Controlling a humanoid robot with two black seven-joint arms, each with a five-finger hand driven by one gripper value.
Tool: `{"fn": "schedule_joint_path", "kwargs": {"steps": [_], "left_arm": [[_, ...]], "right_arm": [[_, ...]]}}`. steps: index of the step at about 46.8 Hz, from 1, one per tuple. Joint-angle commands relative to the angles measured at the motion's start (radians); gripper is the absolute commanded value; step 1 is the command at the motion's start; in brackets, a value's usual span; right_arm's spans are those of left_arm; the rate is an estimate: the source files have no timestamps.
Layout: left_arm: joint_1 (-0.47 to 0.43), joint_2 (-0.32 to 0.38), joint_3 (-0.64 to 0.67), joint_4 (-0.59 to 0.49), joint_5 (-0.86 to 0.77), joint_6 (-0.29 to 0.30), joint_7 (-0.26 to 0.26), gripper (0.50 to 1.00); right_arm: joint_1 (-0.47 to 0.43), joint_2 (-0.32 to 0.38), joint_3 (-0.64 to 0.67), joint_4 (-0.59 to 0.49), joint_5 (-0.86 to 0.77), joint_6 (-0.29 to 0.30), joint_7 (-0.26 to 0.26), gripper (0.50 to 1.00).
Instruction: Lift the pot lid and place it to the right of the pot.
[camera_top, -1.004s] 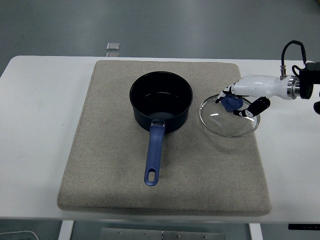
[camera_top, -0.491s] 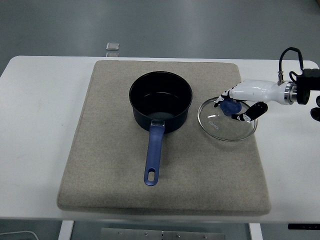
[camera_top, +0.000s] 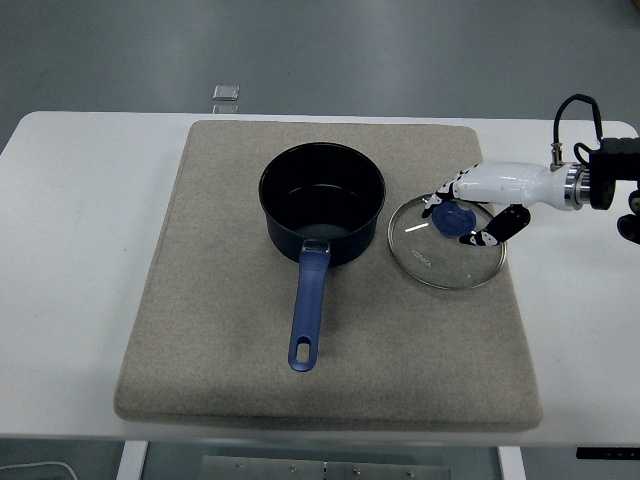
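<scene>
Lab or test bench, not a kitchen: plain white table (camera_top: 80, 200) on bare grey floor (camera_top: 320, 50), square beige felt mat (camera_top: 200, 330) as work surface.

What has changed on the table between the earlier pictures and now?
The round glass lid with the blue knob moved left, nearer to the dark blue pot, carried by the right hand, which still grips the knob. The lid is not touching the pot. The pot and the grey mat stayed in place.
</scene>
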Motion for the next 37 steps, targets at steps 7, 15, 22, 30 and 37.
{"fn": "schedule_joint_path", "kwargs": {"steps": [7, 15, 22, 30, 37], "left_arm": [[0.0, 0.0, 0.0, 0.0, 0.0, 0.001, -0.001, 1.0], [0.0, 0.0, 0.0, 0.0, 0.0, 0.001, -0.001, 1.0], [0.0, 0.0, 0.0, 0.0, 0.0, 0.001, -0.001, 1.0], [0.0, 0.0, 0.0, 0.0, 0.0, 0.001, -0.001, 1.0], [0.0, 0.0, 0.0, 0.0, 0.0, 0.001, -0.001, 1.0]], "right_arm": [[0.001, 0.0, 0.094, 0.0, 0.014, 0.02, -0.013, 0.932], [0.001, -0.006, 0.195, -0.005, 0.057, 0.103, -0.013, 0.932], [0.004, -0.005, 0.276, -0.024, 0.12, 0.14, -0.014, 0.932], [-0.001, -0.002, 0.374, -0.077, 0.127, 0.132, -0.017, 0.932], [-0.028, 0.006, 0.495, -0.202, 0.232, 0.138, -0.077, 0.932]]}}
